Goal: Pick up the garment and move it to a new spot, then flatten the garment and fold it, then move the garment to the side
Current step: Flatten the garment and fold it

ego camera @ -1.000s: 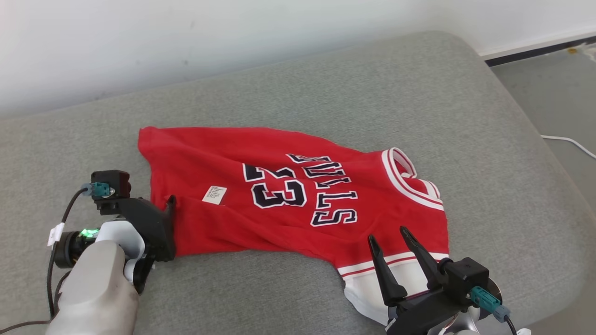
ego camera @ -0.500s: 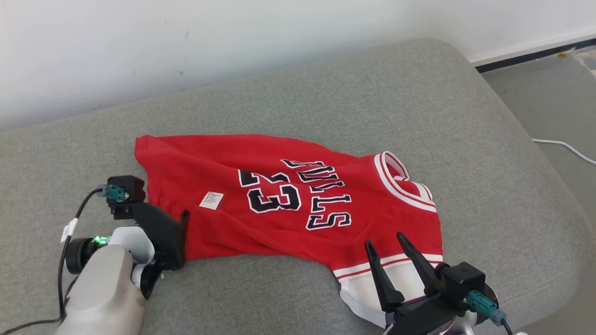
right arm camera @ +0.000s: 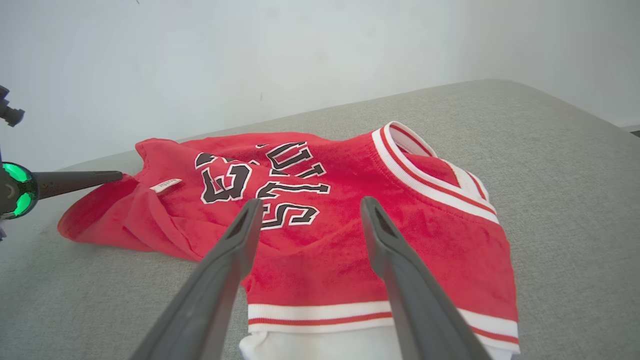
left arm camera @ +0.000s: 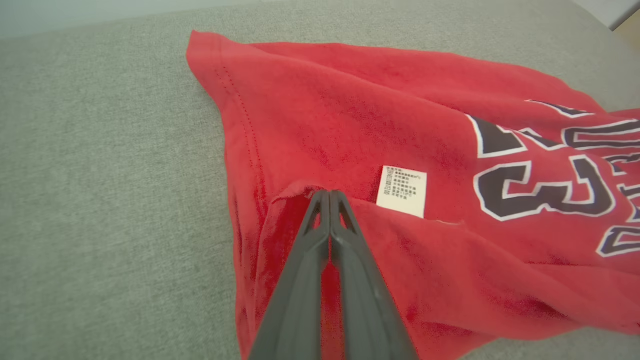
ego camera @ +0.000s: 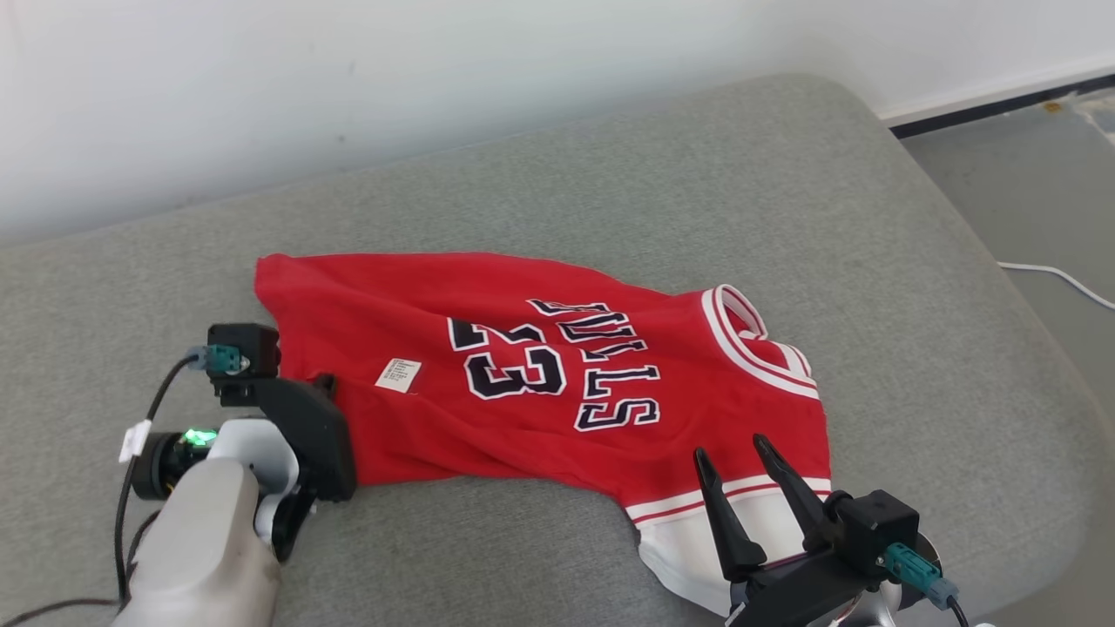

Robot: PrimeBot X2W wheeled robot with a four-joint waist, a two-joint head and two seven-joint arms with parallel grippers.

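Note:
A red garment (ego camera: 523, 374) with dark lettering, "23" and white-striped trim lies spread and rumpled on the grey cushion (ego camera: 610, 174). My left gripper (ego camera: 327, 385) is at its left hem. In the left wrist view the gripper (left arm camera: 328, 192) is shut, pinching the edge of a turned-over fold of the garment (left arm camera: 350, 125) beside a white care label (left arm camera: 402, 185). My right gripper (ego camera: 730, 447) hovers open at the near right. In the right wrist view this gripper (right arm camera: 311, 201) stands wide apart over the garment (right arm camera: 325, 235), above its white-striped band (right arm camera: 320, 312).
The cushion's rounded edge drops off at the right to a grey floor (ego camera: 1045, 174), where a white cable (ego camera: 1054, 274) lies. A pale wall (ego camera: 348, 70) runs behind the cushion. Bare cushion surrounds the garment on all sides.
My left gripper has gone from open to shut on the garment's left hem fold. The head camera shifted slightly. The right gripper stayed open in much the same place.

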